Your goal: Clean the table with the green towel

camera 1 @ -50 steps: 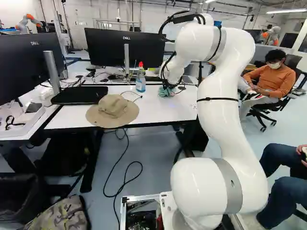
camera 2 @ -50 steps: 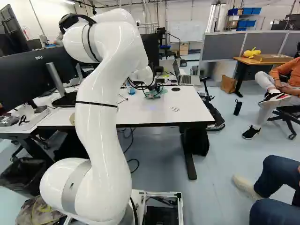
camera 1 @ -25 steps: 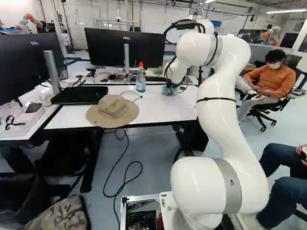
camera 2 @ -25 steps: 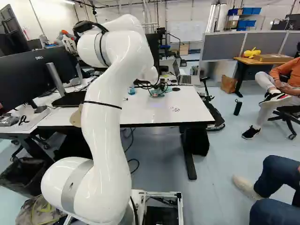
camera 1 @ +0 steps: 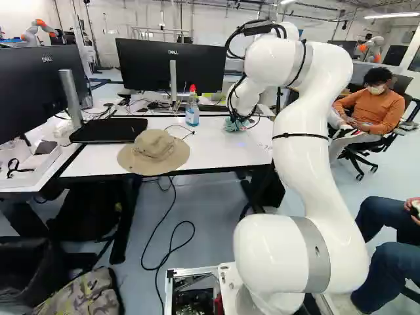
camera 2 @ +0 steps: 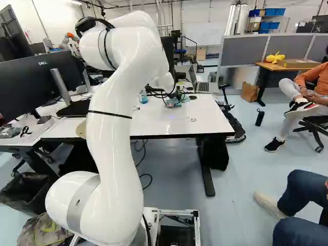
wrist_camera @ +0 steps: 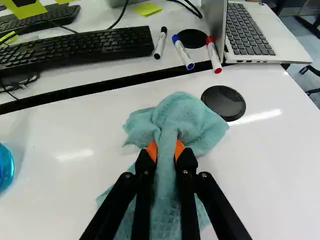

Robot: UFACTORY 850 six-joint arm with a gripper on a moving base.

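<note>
White surface, with the green towel on it in my grip.
Largest first: the tan hat rests by the surface's near edge; the towel lies bunched farther back; my pincer is partly open — a raised fold clamped between both orange pads; the spray bottle stands near the towel; the black disc is just beside it.

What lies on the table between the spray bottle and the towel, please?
Just bare white tabletop: the wrist view shows nothing lying between the spray bottle and the towel.
</note>
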